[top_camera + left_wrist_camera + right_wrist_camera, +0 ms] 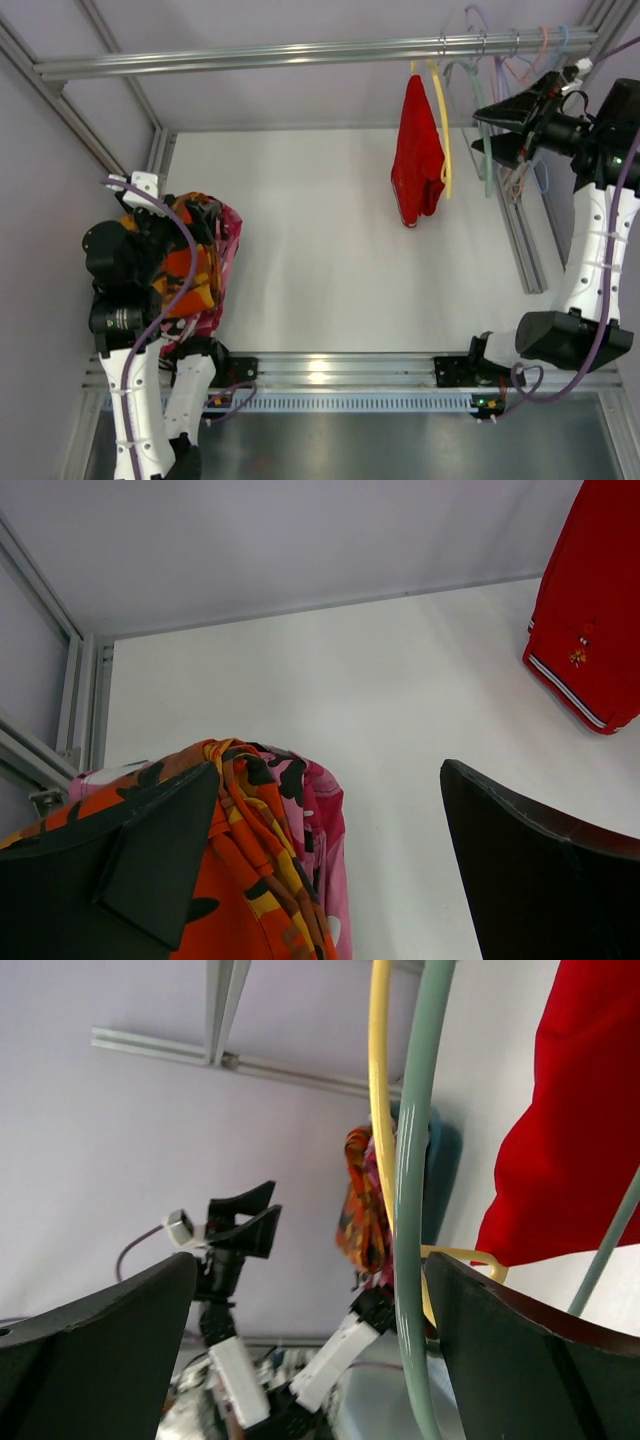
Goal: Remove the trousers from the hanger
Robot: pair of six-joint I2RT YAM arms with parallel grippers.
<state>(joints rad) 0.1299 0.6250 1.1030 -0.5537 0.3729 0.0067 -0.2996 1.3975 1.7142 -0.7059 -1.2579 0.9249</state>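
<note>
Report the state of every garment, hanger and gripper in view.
Orange patterned cloth trousers: off the hanger, heaped on the table.
Thin grey-green plastic hanger: bare, hanging on the rail.
Plain red garment: hanging on the yellow hanger.
Pink camouflage garment: heaped against the trousers.
Left gripper: open, above the trousers.
Right gripper: open, by the grey-green hanger.
</note>
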